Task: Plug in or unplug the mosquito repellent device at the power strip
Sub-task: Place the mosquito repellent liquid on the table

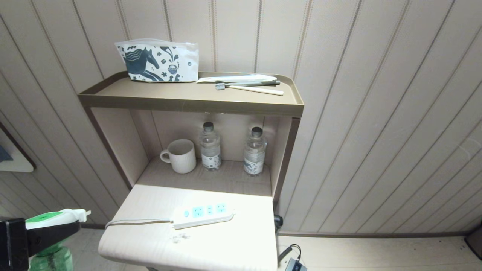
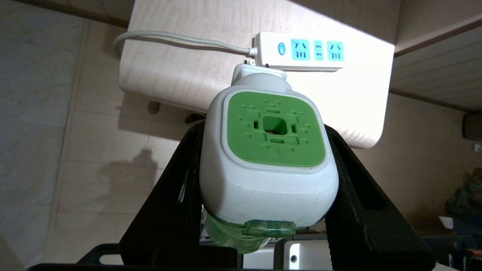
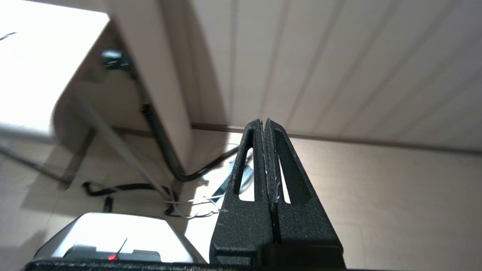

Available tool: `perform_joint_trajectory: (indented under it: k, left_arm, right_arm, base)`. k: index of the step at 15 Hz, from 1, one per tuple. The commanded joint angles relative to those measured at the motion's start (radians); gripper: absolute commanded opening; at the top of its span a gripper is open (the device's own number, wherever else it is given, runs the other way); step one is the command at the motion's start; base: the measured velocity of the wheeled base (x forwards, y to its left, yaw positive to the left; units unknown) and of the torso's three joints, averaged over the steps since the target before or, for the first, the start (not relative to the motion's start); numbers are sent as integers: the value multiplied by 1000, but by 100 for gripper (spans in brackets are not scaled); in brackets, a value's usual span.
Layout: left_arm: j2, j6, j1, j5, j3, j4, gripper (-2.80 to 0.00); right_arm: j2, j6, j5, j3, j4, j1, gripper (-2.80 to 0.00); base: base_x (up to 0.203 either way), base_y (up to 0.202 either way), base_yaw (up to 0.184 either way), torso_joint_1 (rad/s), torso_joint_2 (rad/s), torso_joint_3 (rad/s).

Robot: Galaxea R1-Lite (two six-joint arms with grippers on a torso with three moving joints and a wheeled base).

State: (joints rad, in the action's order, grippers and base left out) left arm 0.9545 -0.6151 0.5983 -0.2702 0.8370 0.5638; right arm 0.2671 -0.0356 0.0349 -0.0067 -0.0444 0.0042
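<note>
Nearest the camera, at the lower left edge of the head view, the mosquito repellent device (image 1: pixel 56 219) is held in the left gripper (image 1: pixel 41 231), whose black fingers (image 2: pixel 177 195) are clamped on the two sides of its white body, with the bright green top facing up and the translucent green bottle (image 1: pixel 52 258) hanging below. The device is carried in the air off the left corner of the small pale table (image 1: pixel 226 248), apart from it, with its plug end turned toward the table. The right gripper (image 3: pixel 266 126) is seen only in its own wrist view, low over the floor beside the table's right side, its fingers pressed together with nothing between them. On the table the power strip (image 1: pixel 203 215) lies flat, all its light-blue sockets unoccupied, its cord (image 1: pixel 131 222) trailing off to the left. Behind it, in the open niche, a white mug (image 1: pixel 181 155) and two water bottles (image 1: pixel 210 146) are stood. On the top shelf (image 1: pixel 188 98) a printed pouch (image 1: pixel 158 61) and toothbrushes (image 1: pixel 248 87) are laid.
</note>
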Motion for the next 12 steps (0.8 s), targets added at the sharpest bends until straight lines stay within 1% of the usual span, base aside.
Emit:
perform_joint_trajectory:
  k: [1, 2, 5, 7, 8, 9, 10, 11, 12]
  left_arm:
    - [12, 1, 0, -1, -30, -21, -280]
    - [11, 3, 0, -1, -40, -24, -280]
    - [2, 41, 0, -13, -73, -53, -280]
    - [-12, 70, 0, -37, -133, -117, -280]
    - [-15, 87, 0, -48, -166, -168, -280]
    - [-16, 107, 0, -73, -200, -218, -280]
    - [-16, 141, 0, -114, -241, -282, -280]
    - [-15, 178, 0, -141, -279, -364, -280]
    - [-13, 220, 0, -158, -322, -473, -280]
  right_arm:
    - [-9, 1, -2, 2, 13, 51, -280]
    - [-30, 6, -5, 2, 19, 40, -280]
    - [-189, 48, -19, 1, 27, 8, -280]
    - [-265, 89, -40, 5, 28, 0, -280]
    - [-259, 109, -52, 6, 29, -4, -280]
    - [-256, 108, -55, 7, 26, -4, -280]
    - [-256, 102, -55, 7, 24, -4, -280]
    - [-257, 92, -55, 7, 24, -4, -280]
    - [-257, 83, -52, 7, 23, -4, -280]
  base:
    - [0, 0, 0, 0, 0, 0]
    - [0, 0, 0, 0, 0, 0]
    - [0, 0, 0, 0, 0, 0]
    - [0, 0, 0, 0, 0, 0]
    - [0, 0, 0, 0, 0, 0]
    - [0, 0, 0, 0, 0, 0]
    - [0, 0, 0, 0, 0, 0]
    - [0, 0, 0, 0, 0, 0]
    - [0, 0, 0, 0, 0, 0]
